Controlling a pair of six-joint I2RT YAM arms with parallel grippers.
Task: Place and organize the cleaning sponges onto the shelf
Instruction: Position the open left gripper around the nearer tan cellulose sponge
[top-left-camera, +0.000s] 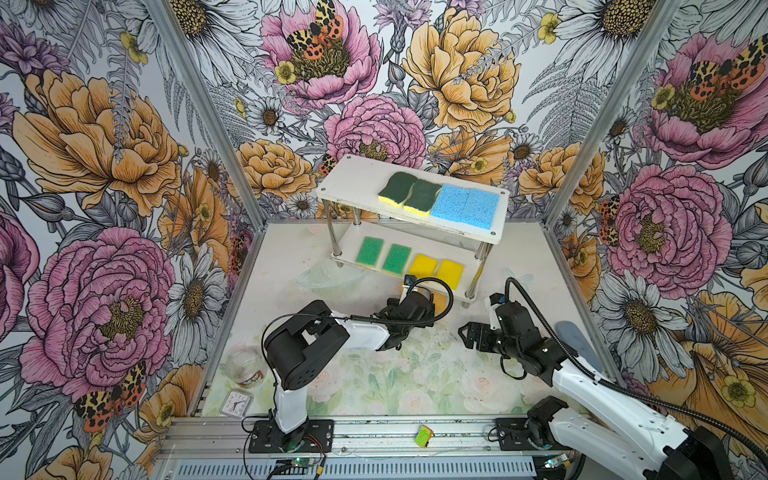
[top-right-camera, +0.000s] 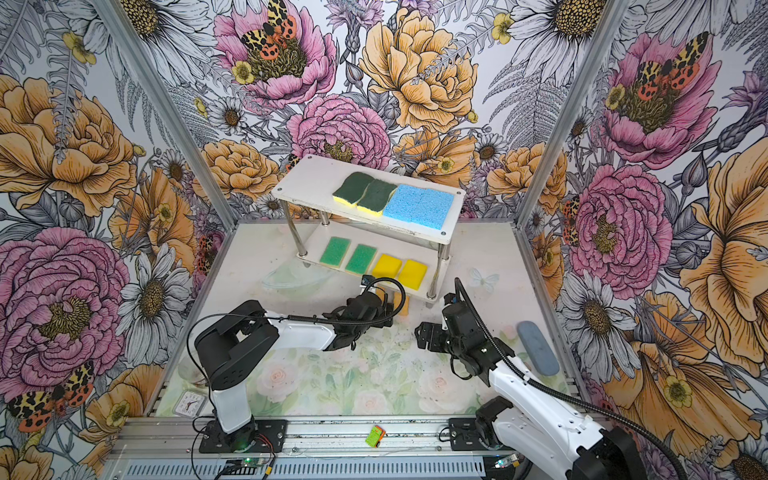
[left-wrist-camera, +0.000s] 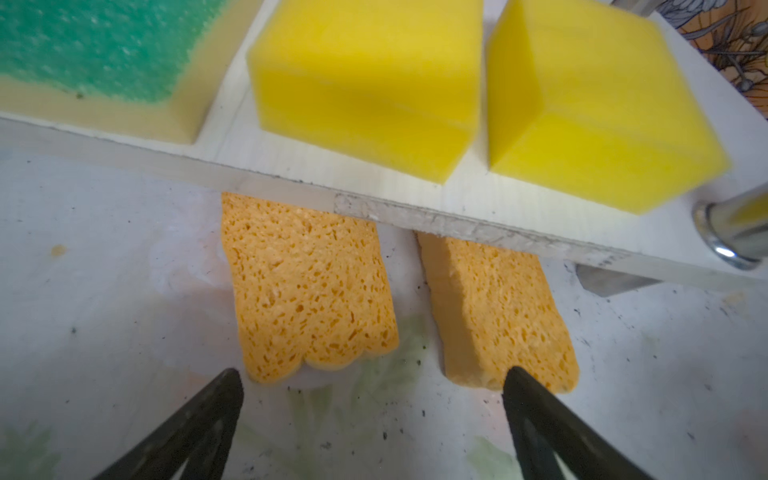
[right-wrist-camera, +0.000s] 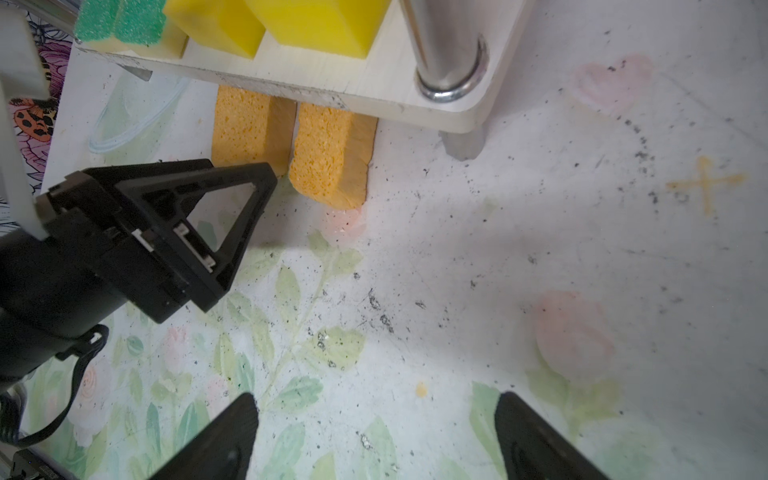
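The white shelf (top-left-camera: 353, 178) stands at the back. Its top board holds two wavy dark-green sponges (top-left-camera: 397, 188) and two light blue ones (top-left-camera: 465, 203). On the lower board lie two green-topped sponges (top-left-camera: 369, 250) and two yellow ones (top-left-camera: 436, 269). Two orange sponges (left-wrist-camera: 307, 291) (left-wrist-camera: 498, 307) lie on the table, their far ends tucked under the lower board's front edge. My left gripper (left-wrist-camera: 372, 374) is open just in front of them, one fingertip at the corner of one sponge. My right gripper (right-wrist-camera: 377, 401) hangs open and empty over bare table further right.
A pale flat print shows on the table left of the shelf's front. A glass jar (top-left-camera: 245, 368) and a small clock (top-left-camera: 235, 404) sit at the near left. A grey oblong piece (top-left-camera: 579, 345) rests by the right wall. A small toy (top-left-camera: 424, 436) lies on the front rail.
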